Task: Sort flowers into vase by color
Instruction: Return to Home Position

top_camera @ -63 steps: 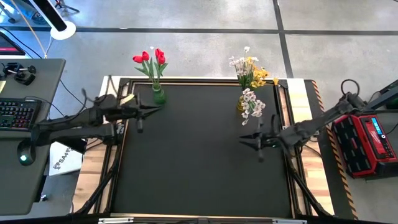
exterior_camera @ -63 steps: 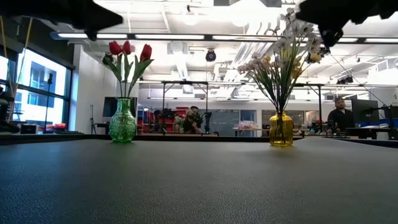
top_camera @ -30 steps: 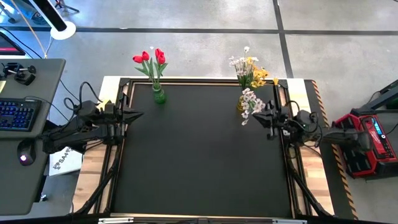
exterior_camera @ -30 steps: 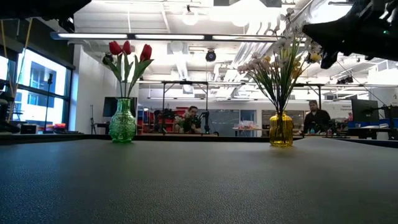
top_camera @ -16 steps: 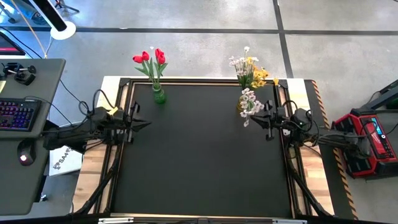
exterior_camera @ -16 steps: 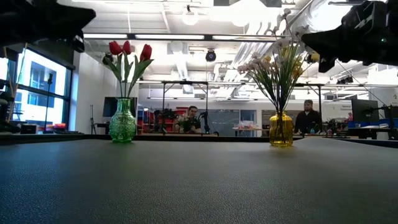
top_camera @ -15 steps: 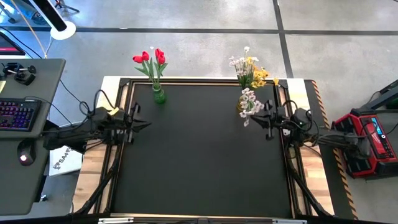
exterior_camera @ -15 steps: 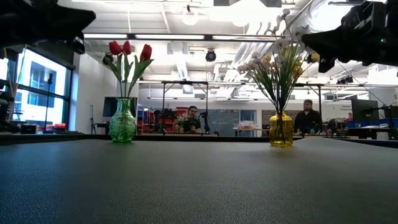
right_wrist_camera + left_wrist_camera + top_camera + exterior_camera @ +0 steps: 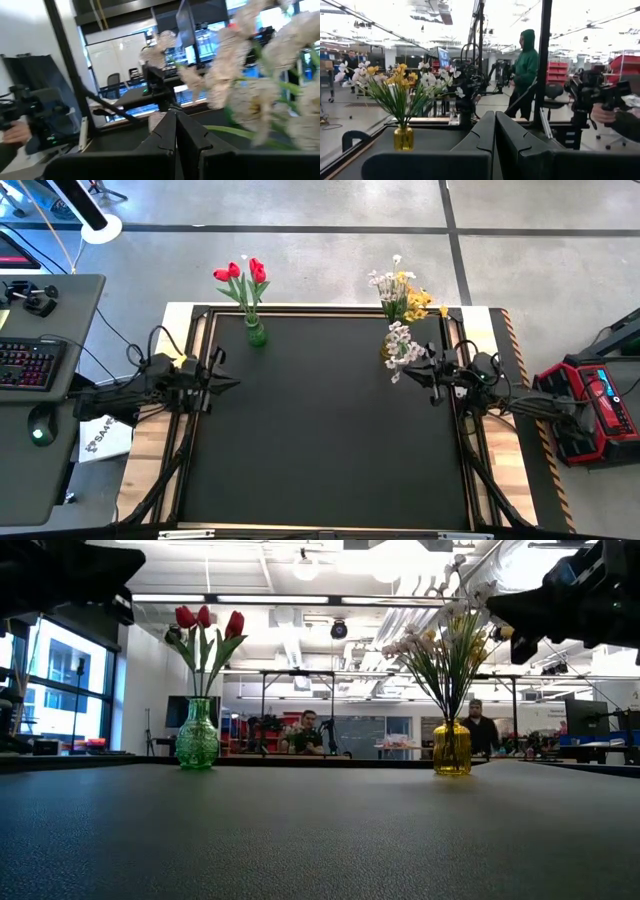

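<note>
From above, two vases stand at the far edge of the black surface [image 9: 320, 440]. The green vase [image 9: 256, 335] on the left holds three red tulips [image 9: 257, 272] on thin green stems. The yellow vase [image 9: 386, 351] on the right holds two white sprays [image 9: 404, 344] and one yellow spray [image 9: 415, 301]. The left arm [image 9: 120, 392] reaches in over the left edge and the right arm [image 9: 520, 402] over the right edge, its jaws just beside the lower white spray.

At table height, the tulips [image 9: 205, 620] stand upright in the ribbed green glass [image 9: 197, 735]. The mixed sprays [image 9: 450, 635] fan out of the yellow glass [image 9: 451, 748].

The left wrist camera shows that arm's jaws together and empty, with the yellow vase [image 9: 403, 138] beyond them.

The right wrist camera shows its jaws together too, holding nothing, with blurred white blossoms [image 9: 260, 100] close by.
</note>
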